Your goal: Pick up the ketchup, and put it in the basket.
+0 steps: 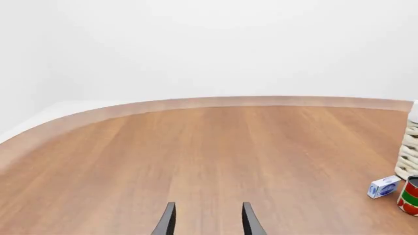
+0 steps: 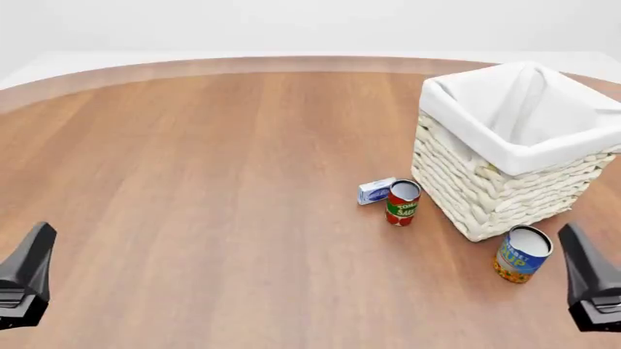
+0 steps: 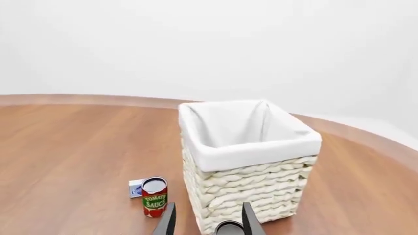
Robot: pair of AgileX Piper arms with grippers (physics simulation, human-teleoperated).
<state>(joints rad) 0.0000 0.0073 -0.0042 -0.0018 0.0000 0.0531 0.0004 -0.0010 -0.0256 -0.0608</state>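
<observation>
While both grippers, left gripper [image 1: 207, 220] and right gripper [image 3: 207, 220], hang open holding nothing, the basket [image 2: 505, 174] sits near the table's [image 2: 194, 182] far right edge. No ketchup shows.

A wooden table [image 2: 194, 182] is carrying the basket [image 2: 485, 196], with a tomato sauce can [image 2: 403, 203] and small blue-white box [image 2: 374, 191] sitting just beside it, and a blue-and-orange can [image 2: 522, 254] standing near its front corner.
</observation>
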